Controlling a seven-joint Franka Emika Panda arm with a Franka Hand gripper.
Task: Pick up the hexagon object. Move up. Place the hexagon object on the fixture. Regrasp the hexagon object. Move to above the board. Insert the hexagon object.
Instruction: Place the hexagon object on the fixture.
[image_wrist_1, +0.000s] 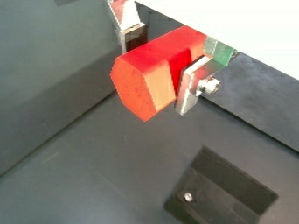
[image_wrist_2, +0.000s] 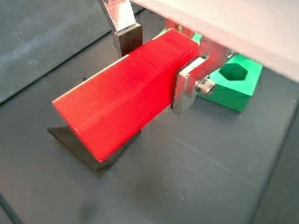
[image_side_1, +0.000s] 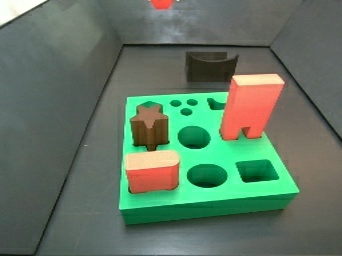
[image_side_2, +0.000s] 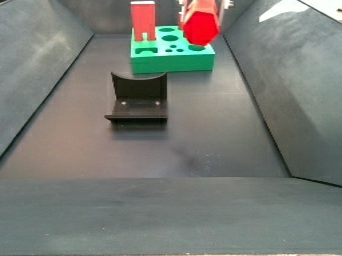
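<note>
My gripper (image_wrist_1: 162, 63) is shut on the hexagon object (image_wrist_1: 146, 74), a bright red bar with a hexagonal end face, and holds it clear of the floor. Both silver fingers press its sides in both wrist views (image_wrist_2: 158, 63). The bar (image_wrist_2: 117, 101) sticks out well beyond the fingers. The black fixture (image_wrist_1: 222, 197) stands on the dark floor below; it also shows in a side view (image_side_2: 136, 97). The green board (image_side_1: 267, 185) with shaped holes lies apart from the fixture. In both side views the bar hangs high at the top edge (image_side_2: 199, 22) (image_side_1: 162, 4).
On the board stand a tall salmon block (image_side_1: 251, 105), a shorter salmon block (image_side_1: 152, 172) and a brown star peg (image_side_1: 148, 128). Dark sloping walls (image_side_2: 40, 90) enclose the floor on both sides. A corner of the board (image_wrist_2: 233, 83) shows beside the gripper.
</note>
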